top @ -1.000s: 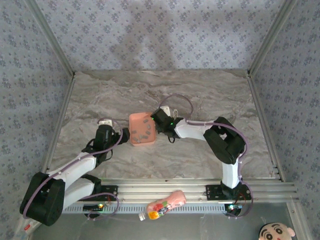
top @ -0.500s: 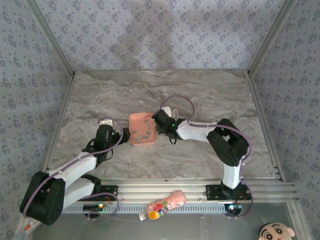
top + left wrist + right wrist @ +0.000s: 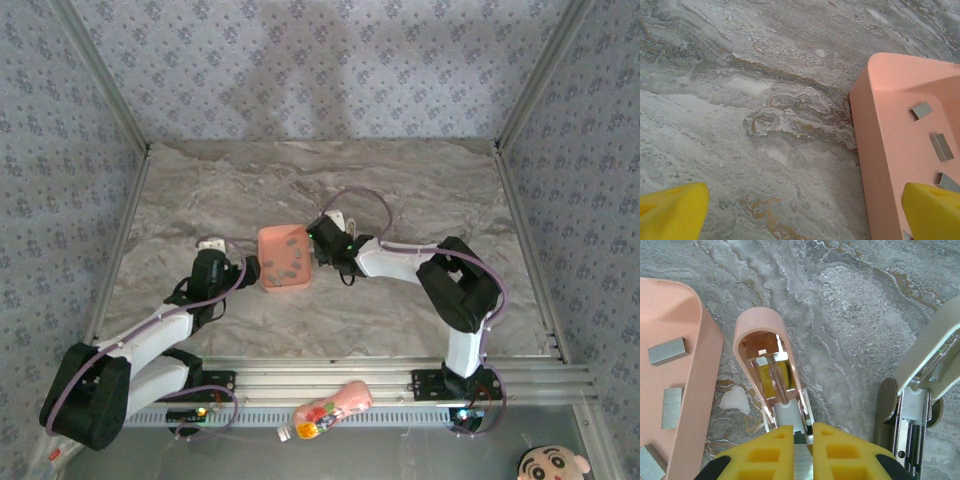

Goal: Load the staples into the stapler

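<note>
Beside the salmon tray (image 3: 670, 310), we note right fingers (image 3: 765, 460) pinching staples (image 3: 802, 462) at the opened stapler (image 3: 760, 316); left fingers (image 3: 670, 210) spread wide over bench (image 3: 765, 75).

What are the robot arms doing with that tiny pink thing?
The right hand is shut on what looks like a strip of staples, right at the opened pink stapler beside the pink tray. Spare strips lie in the tray. The left hand hangs open on the tray's other side, holding nothing.
</note>
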`<state>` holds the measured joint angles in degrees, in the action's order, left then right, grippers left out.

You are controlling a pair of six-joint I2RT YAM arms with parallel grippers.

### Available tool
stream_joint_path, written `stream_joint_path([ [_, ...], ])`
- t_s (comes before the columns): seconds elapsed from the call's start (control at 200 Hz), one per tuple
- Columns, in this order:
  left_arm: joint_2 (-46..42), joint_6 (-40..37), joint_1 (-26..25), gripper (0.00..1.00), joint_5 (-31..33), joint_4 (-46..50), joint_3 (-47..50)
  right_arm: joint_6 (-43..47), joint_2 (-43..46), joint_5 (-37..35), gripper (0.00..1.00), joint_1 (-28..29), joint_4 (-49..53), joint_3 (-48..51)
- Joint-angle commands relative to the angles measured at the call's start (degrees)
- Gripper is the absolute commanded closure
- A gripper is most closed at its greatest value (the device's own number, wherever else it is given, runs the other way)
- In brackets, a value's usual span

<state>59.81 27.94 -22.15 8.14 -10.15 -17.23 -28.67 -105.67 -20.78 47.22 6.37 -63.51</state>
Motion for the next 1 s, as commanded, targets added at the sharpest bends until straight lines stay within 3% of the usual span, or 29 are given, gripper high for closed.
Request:
stream_joint_path([
  [0.0,0.31,-0.17,-0.26,0.02,-0.14,-0.92,-1.74,0.49,-1.42,0.17,0.87,-0.17,0.20,0.18],
  [0.995,1.01,-0.08,-0.35,0.02,-0.49,-1.13,-2.01,0.13,-1.60,-0.44,0.87,1.25,1.55,0.49],
])
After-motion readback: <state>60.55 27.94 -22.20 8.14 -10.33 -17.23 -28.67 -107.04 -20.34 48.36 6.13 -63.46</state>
